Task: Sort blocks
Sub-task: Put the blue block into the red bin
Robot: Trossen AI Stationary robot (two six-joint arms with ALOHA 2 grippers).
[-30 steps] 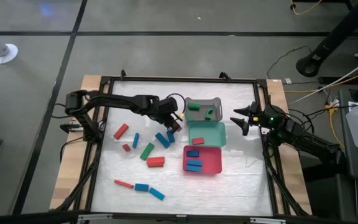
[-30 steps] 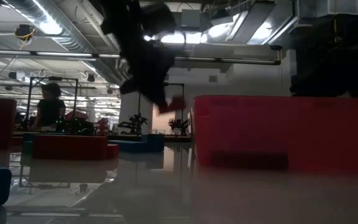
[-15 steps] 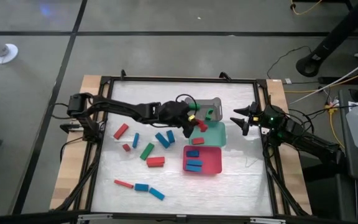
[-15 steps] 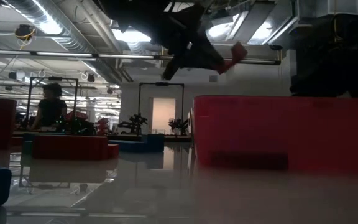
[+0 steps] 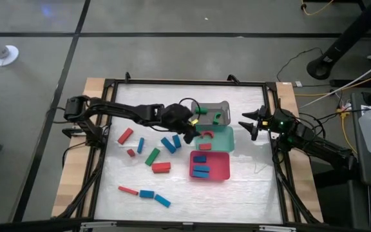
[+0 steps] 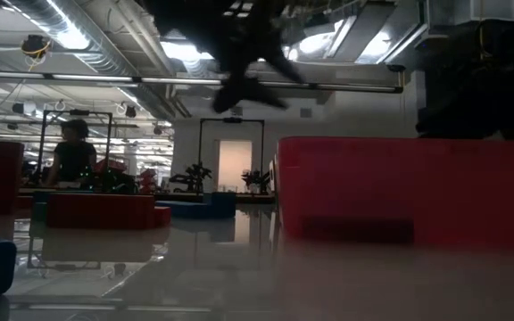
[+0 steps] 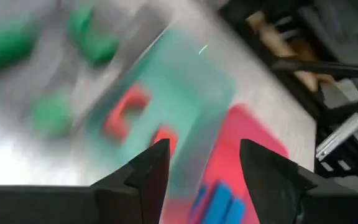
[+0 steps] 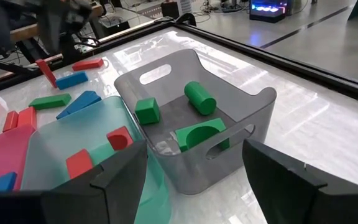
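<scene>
My left gripper (image 5: 191, 135) (image 7: 204, 148) hangs open over the near-left rim of the teal tray (image 5: 224, 138), touching nothing. A red arch block (image 5: 205, 134) (image 7: 125, 109) and a red bar (image 5: 205, 146) lie in that tray. Green blocks (image 5: 216, 118) lie in the grey tray (image 5: 225, 105), and blue blocks (image 5: 201, 170) in the red tray (image 5: 219, 173). Several loose red, blue and green blocks (image 5: 152, 156) lie on the table to the left. My right gripper (image 5: 248, 124) waits open at the right side.
The three trays stand in a row from far to near at the table's middle. More loose blocks (image 5: 147, 193) lie near the front edge. A black frame (image 5: 185, 82) rings the table. Bare table shows right of the trays and at the far left.
My left gripper has carried a red block up and toward the table's right, from the loose blocks to above the teal tray, tipping more level. It has opened and let go, and the red arch now lies in the teal tray. The gripper has drawn back slightly left.
</scene>
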